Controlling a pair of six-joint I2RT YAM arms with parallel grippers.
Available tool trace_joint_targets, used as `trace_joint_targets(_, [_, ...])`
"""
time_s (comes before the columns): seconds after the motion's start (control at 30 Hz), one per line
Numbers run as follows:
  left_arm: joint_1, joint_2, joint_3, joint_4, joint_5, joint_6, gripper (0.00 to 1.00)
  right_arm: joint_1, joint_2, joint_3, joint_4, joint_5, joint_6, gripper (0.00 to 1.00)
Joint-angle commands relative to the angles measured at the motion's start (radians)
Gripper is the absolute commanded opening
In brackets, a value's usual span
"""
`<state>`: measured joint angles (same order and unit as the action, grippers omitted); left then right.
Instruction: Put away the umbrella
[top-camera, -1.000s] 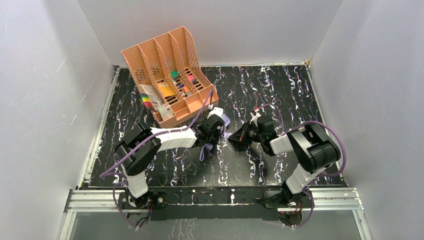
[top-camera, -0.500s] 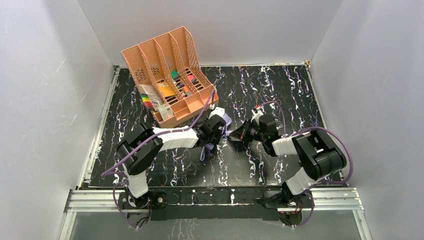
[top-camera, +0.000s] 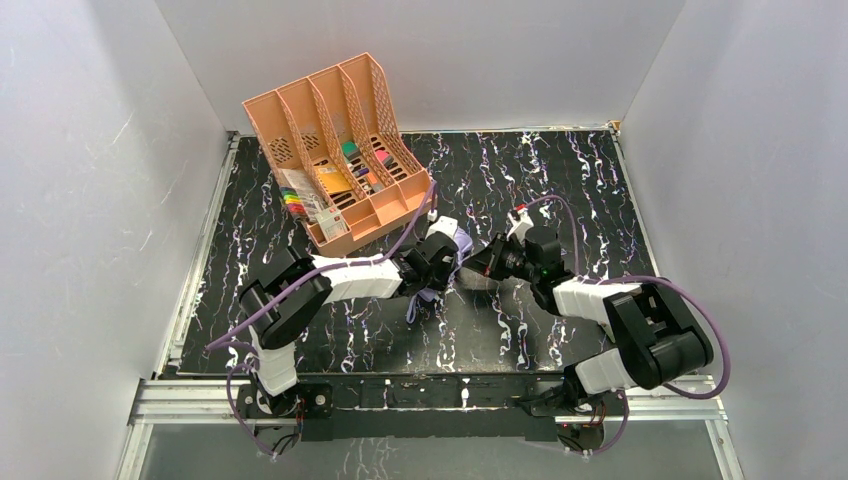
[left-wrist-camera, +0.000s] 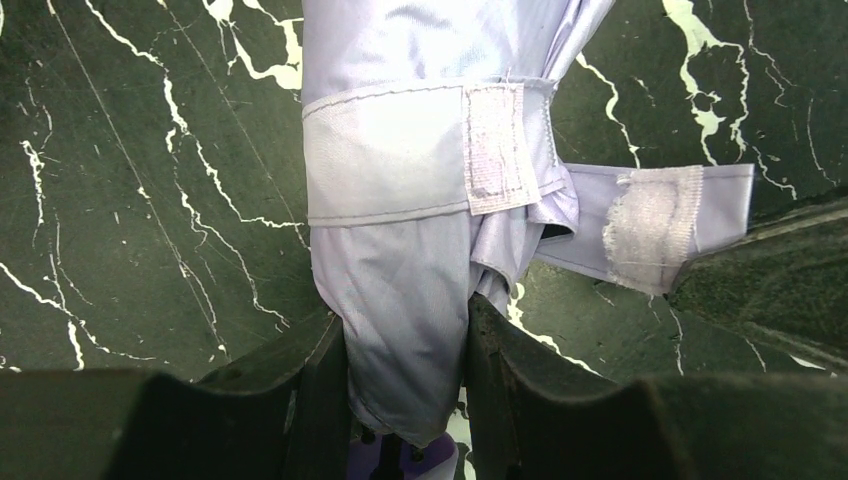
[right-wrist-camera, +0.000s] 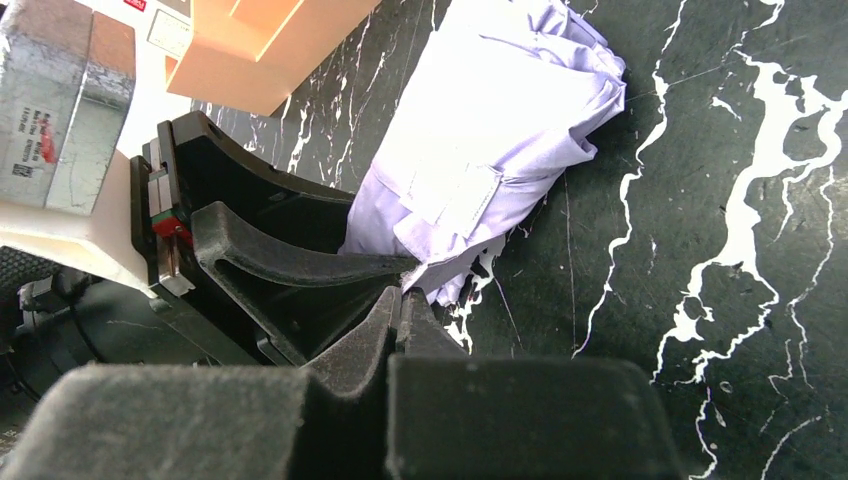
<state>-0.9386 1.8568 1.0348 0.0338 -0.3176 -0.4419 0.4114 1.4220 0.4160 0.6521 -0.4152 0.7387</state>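
Note:
The umbrella (top-camera: 455, 241) is a folded pale lavender bundle lying on the black marbled table (top-camera: 580, 180) between my two arms. My left gripper (left-wrist-camera: 405, 335) is shut on its lower fabric, the cloth pinched between both fingers. A band with a velcro patch wraps the bundle (left-wrist-camera: 400, 170). The loose strap (left-wrist-camera: 650, 210) runs out to the right, its fuzzy patch facing up. My right gripper (right-wrist-camera: 402, 295) has its jaws pressed together, with the lavender strap edge caught at the tips. In the top view the left gripper (top-camera: 440, 268) and the right gripper (top-camera: 475, 272) almost touch.
The peach file organiser (top-camera: 330, 130) stands at the back left, with markers and small items in its tall slots. Its corner (right-wrist-camera: 270, 45) shows in the right wrist view just beyond the umbrella (right-wrist-camera: 490, 140). White walls enclose the table on three sides.
Both grippers and the umbrella have shifted slightly right. The right arm's elbow has swung out to the right and lower. Both grips are unchanged.

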Motion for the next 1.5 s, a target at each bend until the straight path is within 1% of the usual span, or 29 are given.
trace_joint_targets(0.0, [-0.006, 0.163, -0.105, -0.322, 0.040, 0.018, 0.00, -0.011, -0.084, 0.050, 0.160, -0.040, 0.011, 0.00])
trace_joint_targets(0.37, [-0.071, 0.165, -0.125, -0.265, 0.067, 0.059, 0.00, -0.025, 0.097, 0.145, 0.299, -0.095, 0.055, 0.00])
trace_joint_targets(0.6, [-0.102, 0.179, -0.125, -0.252, 0.077, 0.070, 0.00, -0.031, 0.163, 0.205, 0.302, -0.075, 0.068, 0.00])
trace_joint_targets(0.83, [-0.125, 0.177, -0.131, -0.224, 0.114, 0.090, 0.00, -0.032, 0.269, 0.260, 0.227, -0.067, 0.055, 0.00])
trace_joint_targets(1.03, [-0.151, 0.168, -0.136, -0.180, 0.188, 0.121, 0.00, -0.032, 0.392, 0.257, 0.315, -0.073, 0.080, 0.00])
trace_joint_targets(1.2, [-0.160, 0.131, -0.159, -0.145, 0.241, 0.135, 0.00, -0.033, 0.424, 0.256, 0.334, -0.057, 0.088, 0.13])
trace_joint_targets(1.27, [-0.160, 0.111, -0.174, -0.132, 0.257, 0.137, 0.00, -0.032, 0.415, 0.261, 0.303, -0.032, 0.072, 0.20])
trace_joint_targets(1.37, [-0.160, 0.082, -0.193, -0.113, 0.285, 0.143, 0.00, -0.032, 0.393, 0.265, 0.255, 0.005, 0.044, 0.27])
trace_joint_targets(1.47, [-0.160, 0.059, -0.209, -0.092, 0.317, 0.158, 0.00, -0.038, 0.371, 0.256, 0.246, 0.024, 0.039, 0.29])
